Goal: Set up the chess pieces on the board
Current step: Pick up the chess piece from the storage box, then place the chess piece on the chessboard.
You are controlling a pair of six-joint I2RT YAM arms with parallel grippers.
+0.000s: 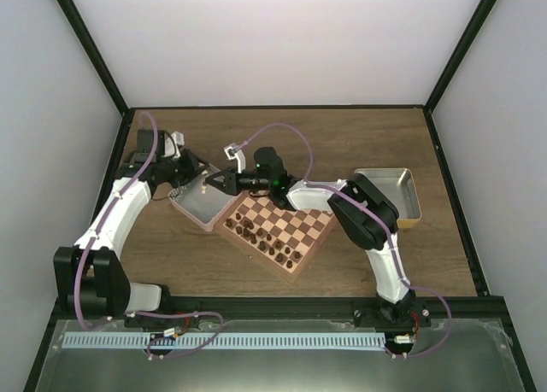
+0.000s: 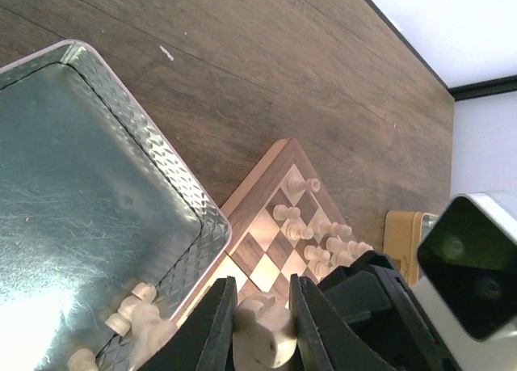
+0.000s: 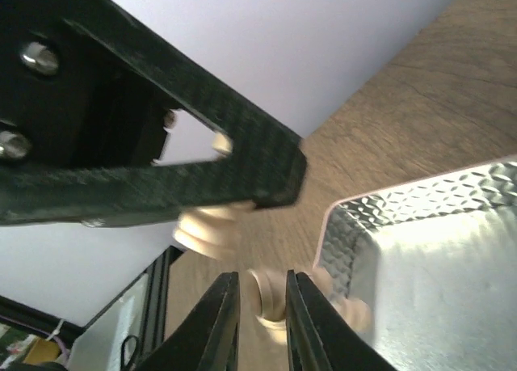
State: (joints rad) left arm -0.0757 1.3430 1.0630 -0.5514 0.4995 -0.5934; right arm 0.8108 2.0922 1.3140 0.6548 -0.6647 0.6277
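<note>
We are seeing a beige chess piece (image 2: 266,339) being clamped between the left gripper's (image 2: 262,294) fingers, just off the board's (image 1: 308,230) far-left edge and over the rim of the silver tray (image 2: 81,193) beside it. The right gripper (image 3: 262,284) is pinching a beige piece there too; whether it is the same one we cannot tell. The left arm is bending rightward toward that edge, while the right arm is reaching leftward past the board's far corner.
</note>
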